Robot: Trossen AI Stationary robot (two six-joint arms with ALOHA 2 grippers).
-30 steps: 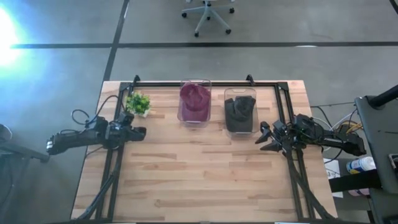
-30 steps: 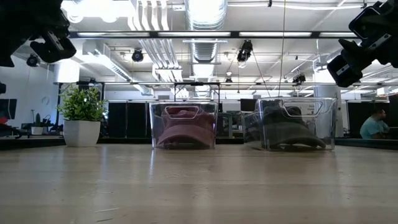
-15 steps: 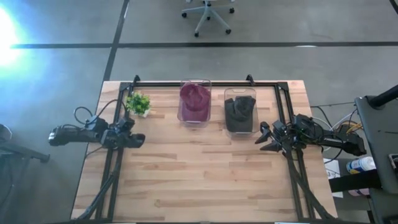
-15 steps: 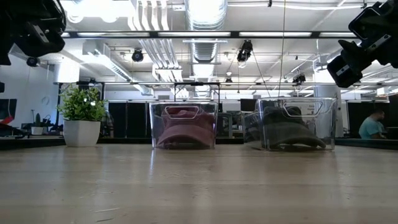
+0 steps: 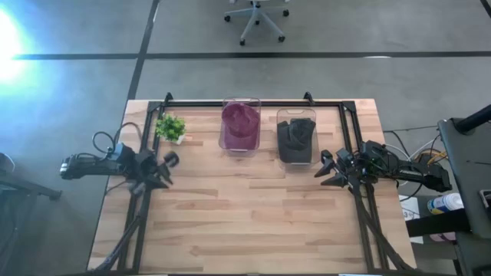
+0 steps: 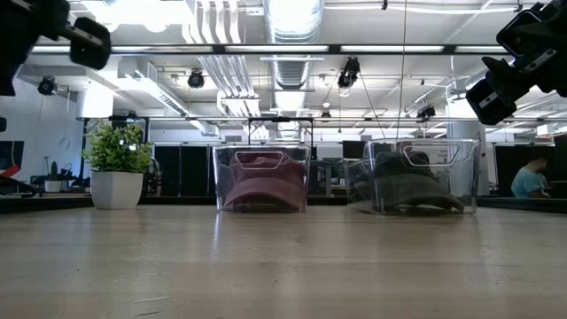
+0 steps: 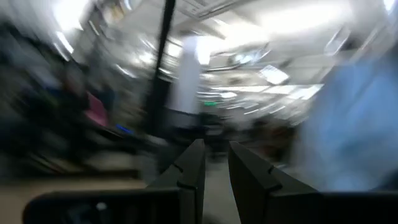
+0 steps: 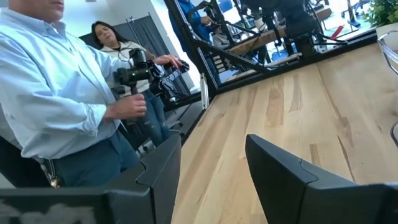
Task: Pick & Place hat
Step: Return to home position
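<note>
Grippers noted empty: left gripper nearly closed near plant, right gripper partly open at right table edge. Found red cap in left bin, black cap in right bin (both settled). Risk of toppling plant if swung carelessly homeward

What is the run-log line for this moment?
red cap: in left bin; black cap: in right bin; left gripper: raised, table left side; right gripper: open, empty, right side

Left transparent bin: held the red cap.
Right transparent bin: held a black cap.
Left gripper: hung by the table's left edge, near the potted plant.
Right gripper: hung by the right edge, fingers partly spread.
</note>
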